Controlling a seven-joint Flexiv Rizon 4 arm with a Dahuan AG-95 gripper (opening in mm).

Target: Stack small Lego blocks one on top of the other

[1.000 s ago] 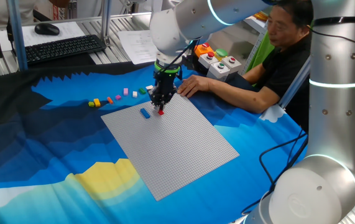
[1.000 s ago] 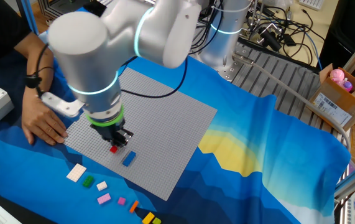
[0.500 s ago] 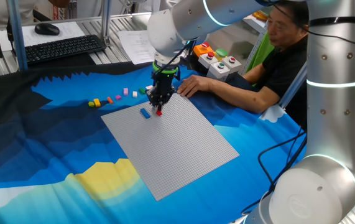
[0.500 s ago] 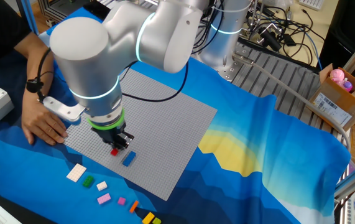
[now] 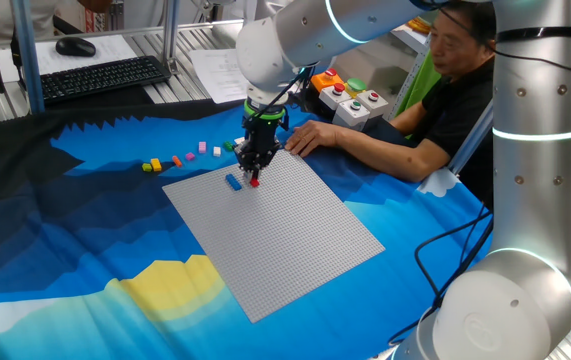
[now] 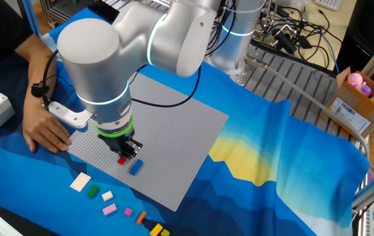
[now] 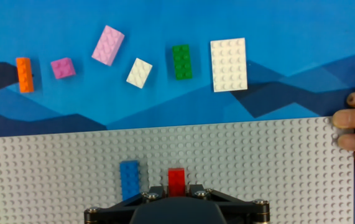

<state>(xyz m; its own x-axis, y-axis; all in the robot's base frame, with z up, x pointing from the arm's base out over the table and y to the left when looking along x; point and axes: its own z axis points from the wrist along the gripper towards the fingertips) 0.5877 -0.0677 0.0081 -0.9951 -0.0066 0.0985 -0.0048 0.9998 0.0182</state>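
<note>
The end effector (image 7: 176,190) gripped a red brick (image 7: 176,178) beside a blue brick (image 7: 130,180), both lying lengthwise toward the loose bricks.

Red brick (image 7: 176,180) beside blue brick (image 7: 130,179); other coloured bricks (image 7: 139,73) scattered.

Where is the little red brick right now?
The red brick sits between the gripper fingers, over the grey baseplate, beside the blue brick.
</note>
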